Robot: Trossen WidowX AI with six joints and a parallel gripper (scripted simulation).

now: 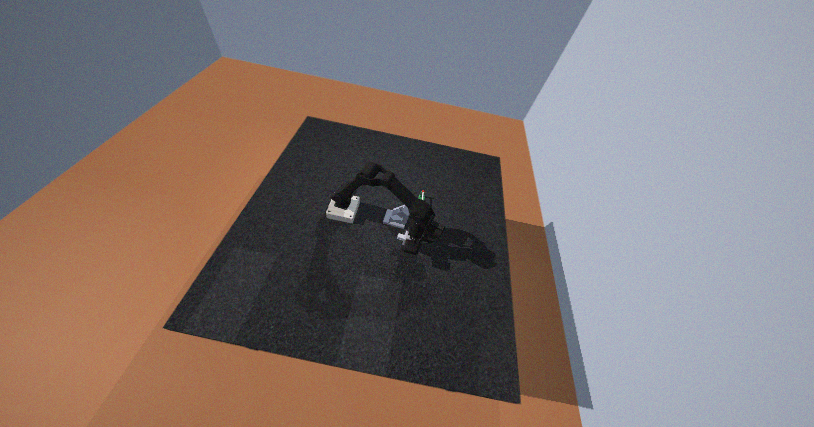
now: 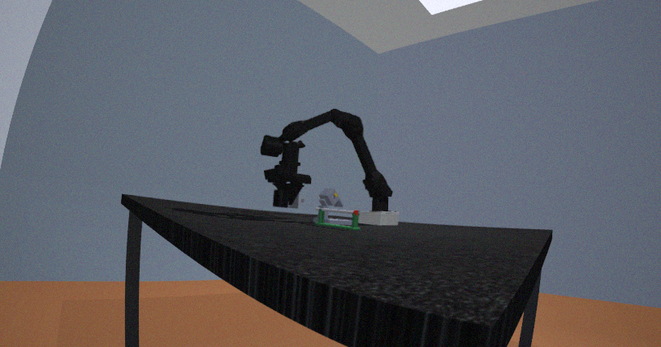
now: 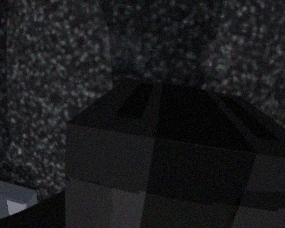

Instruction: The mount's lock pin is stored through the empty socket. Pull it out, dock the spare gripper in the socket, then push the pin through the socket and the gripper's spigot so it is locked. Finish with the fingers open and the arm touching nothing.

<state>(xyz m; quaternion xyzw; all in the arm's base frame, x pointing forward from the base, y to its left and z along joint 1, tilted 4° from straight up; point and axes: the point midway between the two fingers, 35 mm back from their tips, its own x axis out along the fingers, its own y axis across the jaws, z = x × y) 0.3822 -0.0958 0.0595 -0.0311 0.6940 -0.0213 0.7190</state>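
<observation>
Tool (image 2: 287, 200) clenched on spare gripper (image 1: 405, 237), just off counter (image 2: 416, 252) left of mount (image 2: 337, 217). Imo lift straight, keep spigot level, then line up over socket.

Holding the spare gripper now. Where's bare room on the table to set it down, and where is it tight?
Roomiest: the table's lower half in the top view, below the base, grey block and gripper, shut on the spare gripper; nothing shows there. The strip left of the base looks free too. Tight: between base, grey block, mount and gripper.
</observation>
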